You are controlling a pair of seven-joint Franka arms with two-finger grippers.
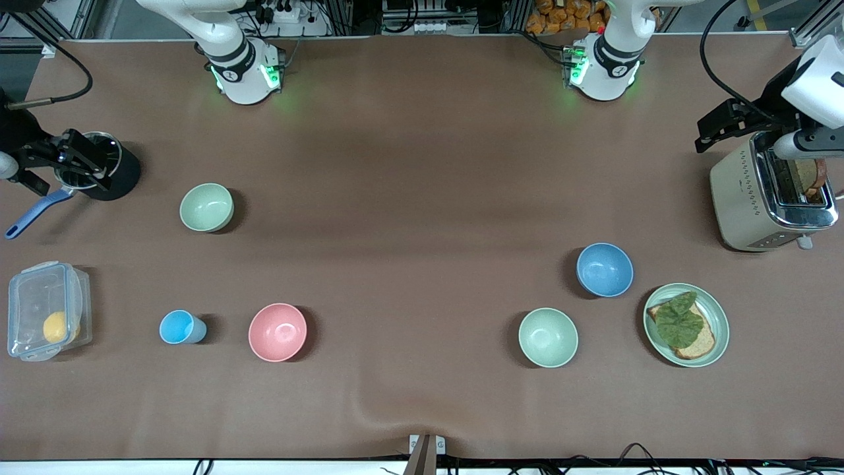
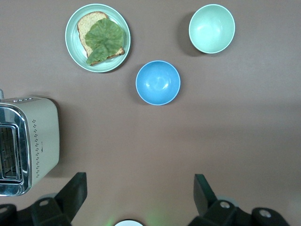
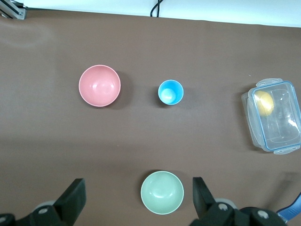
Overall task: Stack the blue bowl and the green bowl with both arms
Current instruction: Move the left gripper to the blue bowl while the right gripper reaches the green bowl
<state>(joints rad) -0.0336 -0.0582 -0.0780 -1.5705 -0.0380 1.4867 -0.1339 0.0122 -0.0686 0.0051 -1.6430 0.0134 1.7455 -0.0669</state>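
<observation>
The blue bowl (image 1: 604,269) sits upright near the left arm's end of the table, beside the toast plate; it also shows in the left wrist view (image 2: 157,82). The sage-green bowl (image 1: 206,207) sits upright toward the right arm's end and shows in the right wrist view (image 3: 162,192). My left gripper (image 1: 712,132) hangs high beside the toaster, open and empty (image 2: 139,188). My right gripper (image 1: 79,158) hangs high over the black pot, open and empty (image 3: 138,193). Both bowls are far below the fingers.
A paler mint bowl (image 1: 548,337) and a mint plate (image 1: 715,310) with toast and lettuce lie near the blue bowl. A toaster (image 1: 745,198) stands at the left arm's end. A pink bowl (image 1: 277,332), sky-blue cup (image 1: 181,327), clear box (image 1: 45,320) and black pot (image 1: 122,175) lie toward the right arm's end.
</observation>
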